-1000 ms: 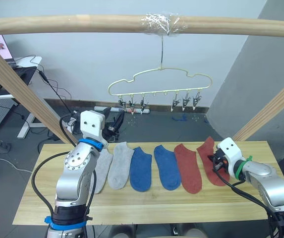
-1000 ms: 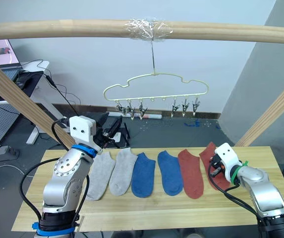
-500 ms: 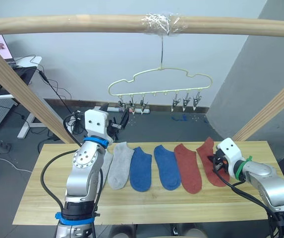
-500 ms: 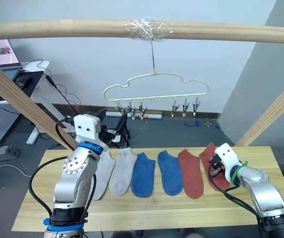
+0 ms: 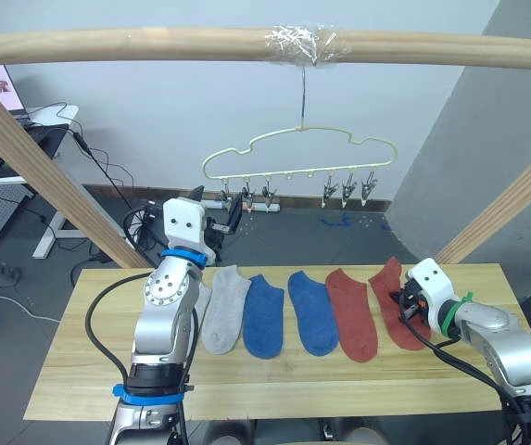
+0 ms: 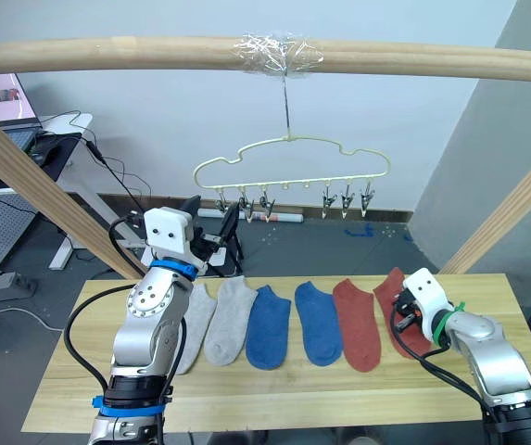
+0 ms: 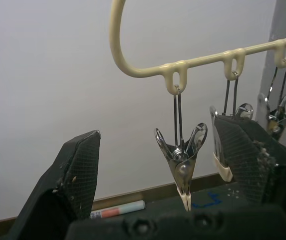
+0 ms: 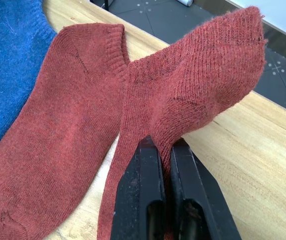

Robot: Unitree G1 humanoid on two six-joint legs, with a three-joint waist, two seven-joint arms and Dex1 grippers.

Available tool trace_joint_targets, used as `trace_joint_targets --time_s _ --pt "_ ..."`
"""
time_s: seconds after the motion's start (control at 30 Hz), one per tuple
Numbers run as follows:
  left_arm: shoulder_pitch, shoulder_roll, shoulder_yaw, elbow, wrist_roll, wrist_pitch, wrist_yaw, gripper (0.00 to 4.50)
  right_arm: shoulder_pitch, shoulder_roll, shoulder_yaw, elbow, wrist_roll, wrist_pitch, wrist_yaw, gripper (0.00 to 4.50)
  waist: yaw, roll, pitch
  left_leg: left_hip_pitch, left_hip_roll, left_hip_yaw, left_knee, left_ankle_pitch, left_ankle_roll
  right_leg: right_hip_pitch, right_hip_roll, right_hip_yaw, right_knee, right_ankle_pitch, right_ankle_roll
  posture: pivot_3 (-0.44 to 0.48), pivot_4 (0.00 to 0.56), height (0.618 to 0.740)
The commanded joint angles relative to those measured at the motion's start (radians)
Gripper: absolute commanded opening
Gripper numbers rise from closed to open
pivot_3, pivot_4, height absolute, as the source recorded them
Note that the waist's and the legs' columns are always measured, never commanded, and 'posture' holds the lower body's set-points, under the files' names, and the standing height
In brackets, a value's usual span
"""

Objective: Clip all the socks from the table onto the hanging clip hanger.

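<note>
**Right claw pinches a red sock; left claw lines up on the end clip**

While the right gripper sits clamped on the outermost red sock, its fingers pressed together on the knit, that sock is pinched into a fold, its cuff end raised off the table, beside the other red sock. Outward from it lie two blue socks and two grey socks, all in a row, none yet hung.

The left gripper is raised with its fingers spread wide apart, the end clip hanging between them, untouched. More clips dangle along the hanger, which hooks over the beam; all are empty.

The step in hand looks like the first sock: one claw preparing to squeeze a clip open, the other to lift the sock. Next, the left claw probably needs to close on the clip's handles while the right carries the cuff up into its mouth. No containers are in play.
</note>
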Motion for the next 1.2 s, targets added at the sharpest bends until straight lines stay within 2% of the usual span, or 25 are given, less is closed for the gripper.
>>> trace_joint_targets --time_s 0.03,0.6,1.2 --pt "-0.024 -0.001 0.001 -0.003 0.013 -0.033 0.007 4.03 0.004 -0.007 -0.034 -0.036 0.014 -0.004 -0.002 0.00 0.000 0.000 0.000 0.000 0.000 0.000 0.000 0.000 0.000 0.000 0.000 0.000 0.000 0.000 0.000 -0.068 0.196 0.740" --pt "-0.030 0.001 0.010 0.017 0.034 -0.053 0.011 4.03 0.009 -0.005 -0.031 -0.049 0.014 0.005 -0.007 0.00 -0.001 0.000 0.000 0.000 0.000 0.000 0.000 0.000 0.000 0.000 0.000 0.000 0.000 0.000 0.000 -0.071 0.202 0.740" --pt "0.028 0.006 0.017 -0.080 -0.016 -0.010 -0.004 4.03 0.013 -0.002 -0.028 -0.045 0.015 0.002 -0.010 0.00 -0.001 -0.001 0.002 0.000 0.000 0.000 0.000 0.000 0.000 0.000 0.000 0.000 0.000 0.000 0.000 -0.066 0.204 0.740"
